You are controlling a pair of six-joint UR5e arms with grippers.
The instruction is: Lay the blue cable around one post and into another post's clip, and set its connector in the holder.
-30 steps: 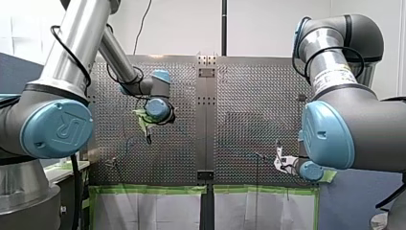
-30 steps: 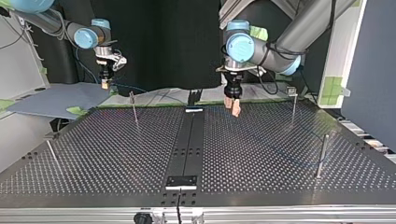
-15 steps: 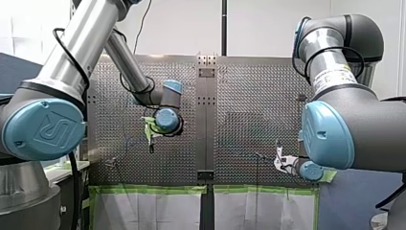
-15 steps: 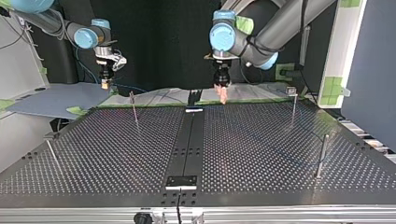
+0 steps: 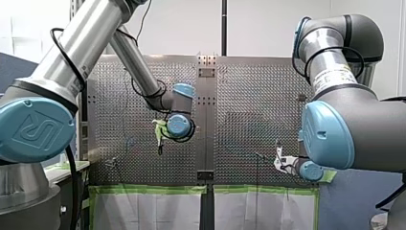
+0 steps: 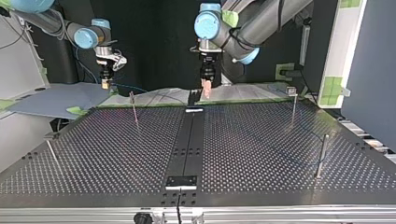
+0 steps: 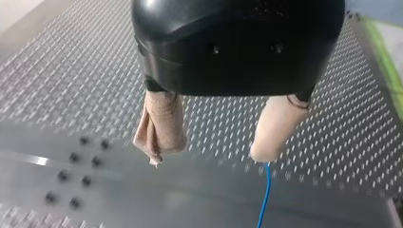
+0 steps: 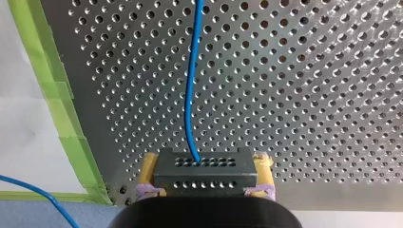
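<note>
My right fingers (image 8: 148, 166) clenched on the connector (image 8: 204, 172) near the surface's (image 8: 309, 95) edge, blue cable (image 8: 191, 85) running from it across the perforations; my left fingers (image 7: 161, 123) spread, cable below one tip; readable: UR logo (image 5: 37, 132) on my left joint cap (image 5: 16, 148).

blue cable (image 7: 264, 199) cut off at edge; connector (image 8: 204, 172) base hidden.

Perf. table (image 6: 116, 154) w/ green tape (image 8: 59, 95) along edge, grey sheet (image 6: 51, 100) beside.
</note>
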